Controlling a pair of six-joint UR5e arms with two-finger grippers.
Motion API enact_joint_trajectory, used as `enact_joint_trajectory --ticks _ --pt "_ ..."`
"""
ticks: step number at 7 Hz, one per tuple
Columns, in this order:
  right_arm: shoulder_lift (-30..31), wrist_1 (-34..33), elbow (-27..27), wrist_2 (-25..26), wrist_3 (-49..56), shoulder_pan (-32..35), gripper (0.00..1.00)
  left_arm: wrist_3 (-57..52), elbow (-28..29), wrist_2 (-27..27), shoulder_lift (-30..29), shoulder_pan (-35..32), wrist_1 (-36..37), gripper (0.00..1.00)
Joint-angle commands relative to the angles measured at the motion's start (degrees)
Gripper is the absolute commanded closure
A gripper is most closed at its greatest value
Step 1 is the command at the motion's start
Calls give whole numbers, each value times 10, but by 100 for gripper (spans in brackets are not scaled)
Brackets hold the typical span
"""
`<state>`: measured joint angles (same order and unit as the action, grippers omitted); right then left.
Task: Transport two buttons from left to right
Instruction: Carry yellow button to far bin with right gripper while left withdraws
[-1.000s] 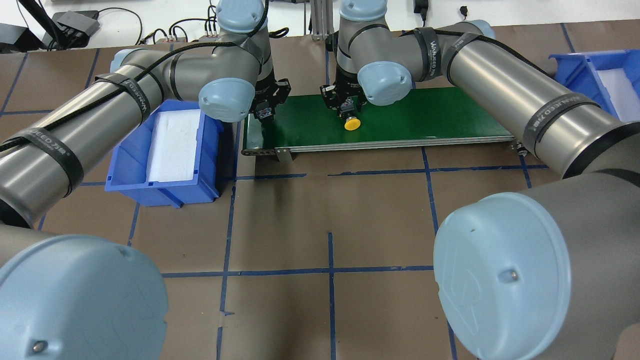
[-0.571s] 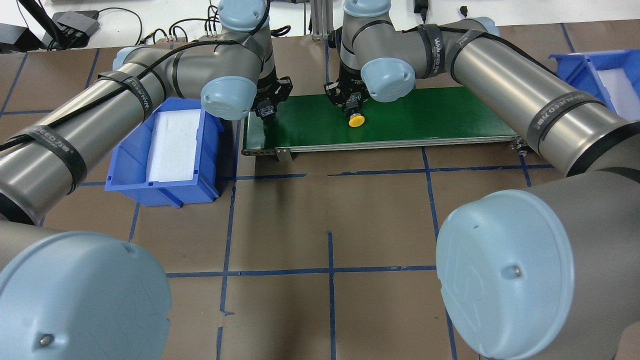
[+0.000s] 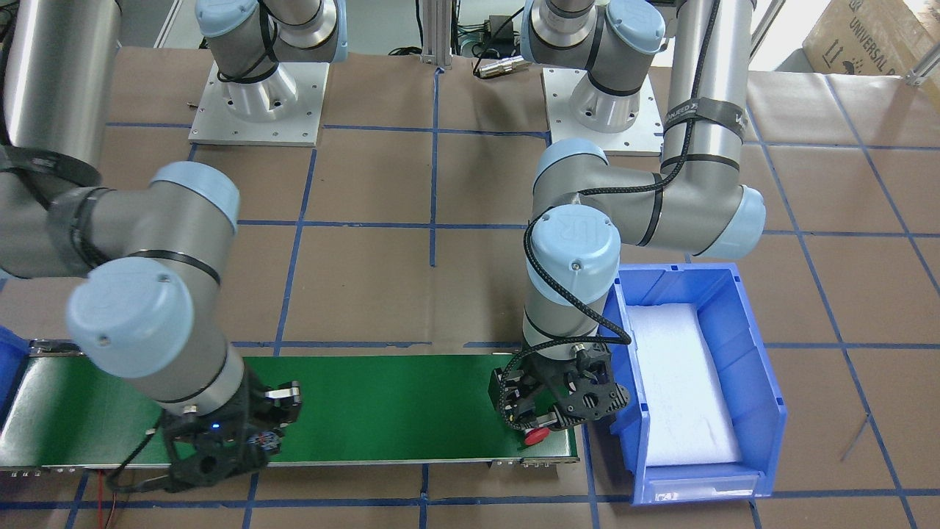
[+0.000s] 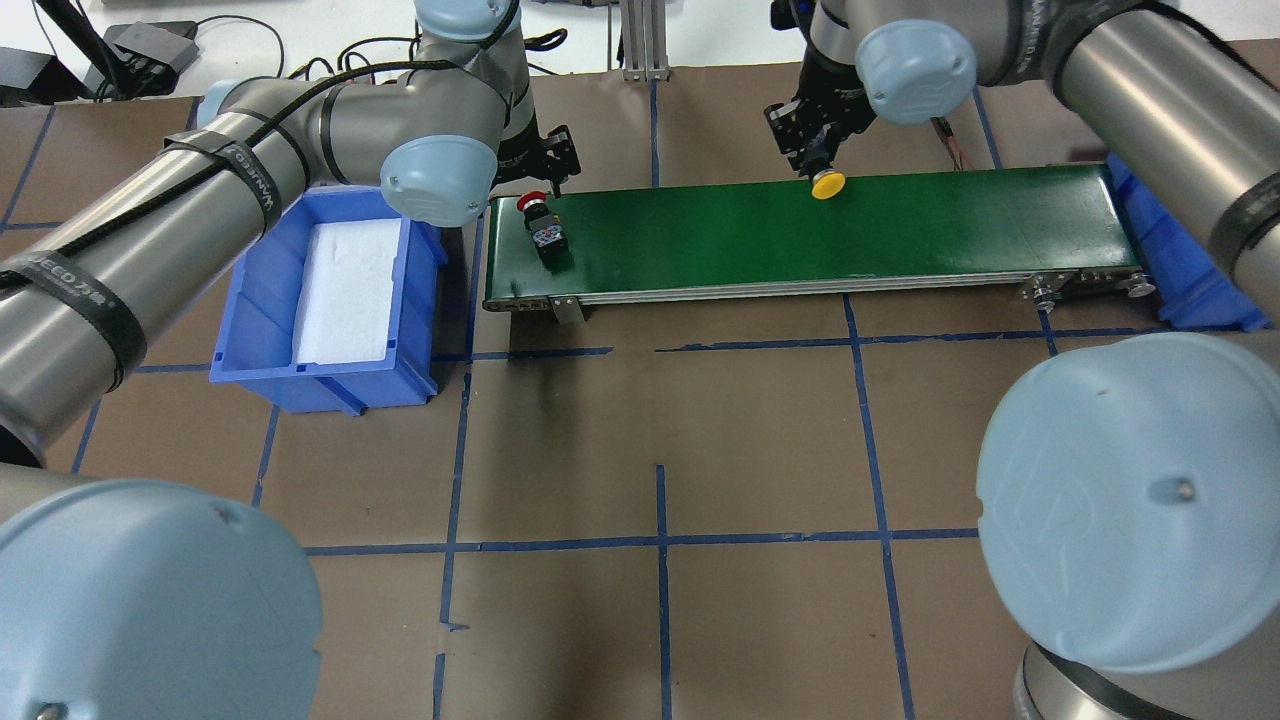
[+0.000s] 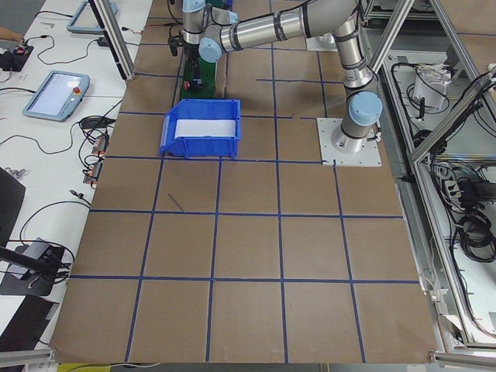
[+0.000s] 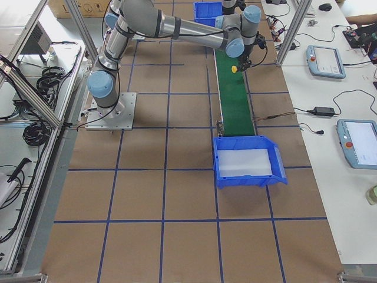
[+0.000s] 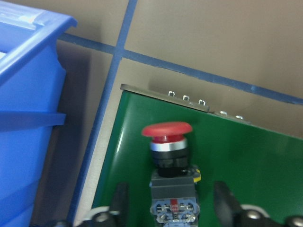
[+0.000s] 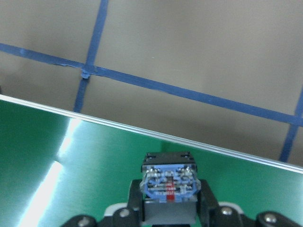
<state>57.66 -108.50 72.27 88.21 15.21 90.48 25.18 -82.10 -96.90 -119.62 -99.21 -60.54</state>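
Note:
The red button lies on its side at the left end of the green conveyor belt. My left gripper hovers just behind it, open. In the left wrist view the red button lies between the spread fingers without touching them. My right gripper is shut on the yellow button and holds it over the belt's far edge, right of the middle. The right wrist view shows its grey-blue contact block clamped between the fingers. In the front-facing view the red button shows under the left gripper.
A blue bin lined with white foam stands left of the belt. A second blue bin stands at the belt's right end, partly hidden by my right arm. The brown table carries blue tape lines.
My right gripper has carried the yellow button to the right and toward the belt's far edge. My left gripper has drawn back, and the red button now lies uncovered on the belt.

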Motion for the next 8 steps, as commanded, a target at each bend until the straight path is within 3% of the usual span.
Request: enact_joint_trajectory --ticks 1,2,4,6,8 --pt "47 87 2 16 52 -77 92 -83 -2 0 38 52 -67 0" --pt "66 118 2 20 81 -110 92 -124 -13 -1 72 76 -106 0" --pt "74 123 6 81 194 -175 91 -173 -43 -2 133 104 -149 0" --pt "80 141 9 77 286 -249 91 -173 -59 -3 212 111 -233 0" --pt "80 149 9 73 302 -303 91 -173 -59 -4 236 110 -274 0"
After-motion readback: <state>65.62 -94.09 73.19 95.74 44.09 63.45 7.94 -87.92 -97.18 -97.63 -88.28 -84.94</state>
